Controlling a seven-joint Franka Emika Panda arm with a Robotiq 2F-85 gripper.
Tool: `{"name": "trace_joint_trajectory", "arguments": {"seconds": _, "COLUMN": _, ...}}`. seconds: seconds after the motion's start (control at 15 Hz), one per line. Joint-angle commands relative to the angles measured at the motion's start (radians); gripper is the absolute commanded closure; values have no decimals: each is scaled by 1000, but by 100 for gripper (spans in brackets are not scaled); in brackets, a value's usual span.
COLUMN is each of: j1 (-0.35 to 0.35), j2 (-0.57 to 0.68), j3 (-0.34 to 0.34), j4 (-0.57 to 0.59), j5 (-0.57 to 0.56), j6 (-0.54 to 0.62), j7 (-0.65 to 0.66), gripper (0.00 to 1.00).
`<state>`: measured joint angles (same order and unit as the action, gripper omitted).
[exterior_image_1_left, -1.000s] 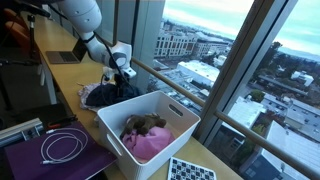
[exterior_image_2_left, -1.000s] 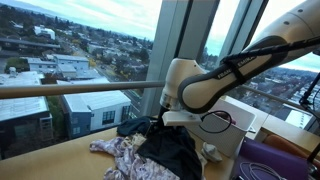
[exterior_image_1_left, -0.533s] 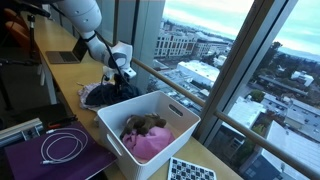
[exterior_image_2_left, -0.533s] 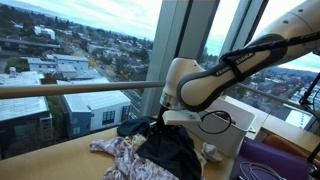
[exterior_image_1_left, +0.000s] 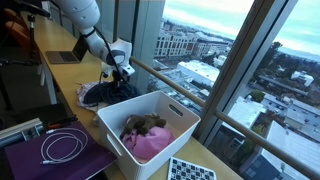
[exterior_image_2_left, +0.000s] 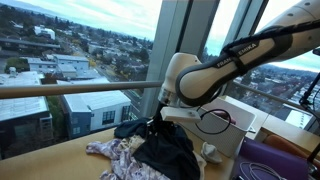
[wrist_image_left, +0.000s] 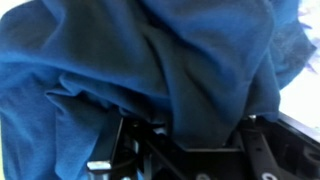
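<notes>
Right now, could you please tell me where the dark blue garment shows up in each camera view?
Exterior view: the dark blue garment lies left of centre, behind the white bin, under the end effector.
Exterior view: bottom centre, beside a patterned cloth.
Wrist view: it fills nearly the whole picture.
Shared landmark: the end effector, closed on the garment and visible in all three views.

You had matt, softly creased dark blue cloth (wrist_image_left: 150, 60) draped over the gripper's (exterior_image_2_left: 160, 122) matt black fingers (wrist_image_left: 262, 150). Just below it lay thin patterned fabric (exterior_image_2_left: 112, 156) on a smooth wooden counter (exterior_image_2_left: 50, 162); well beside it, a smooth, faintly glossy white plastic bin (exterior_image_1_left: 185, 124).
</notes>
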<state>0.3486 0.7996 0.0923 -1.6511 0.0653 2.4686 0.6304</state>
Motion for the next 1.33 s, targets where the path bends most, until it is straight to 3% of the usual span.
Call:
{"name": "trace_joint_trajectory", "arguments": {"seconds": 0.0, "j1": 8, "j2": -101, "j3": 16, "j4": -61, "j5": 34, "j6": -16, "j7": -18, "gripper": 100}}
{"name": "trace_joint_trajectory", "arguments": {"seconds": 0.87, "j1": 17, "j2": -552, "j3": -30, "j4": -222, "j5": -82, "j6": -152, "j7": 81, "gripper": 100}}
{"name": "trace_joint_trajectory", "arguments": {"seconds": 1.07, "j1": -23, "j2": -671, "j3": -54, "j4": -283, "j5": -171, "j6": -196, "j7": 156, "gripper": 100}}
{"name": "trace_joint_trajectory", "arguments": {"seconds": 1.27, "j1": -109, "j2": -777, "j3": -69, "j4": -342, "j5": -213, "j6": -247, "j7": 179, "gripper": 100}}
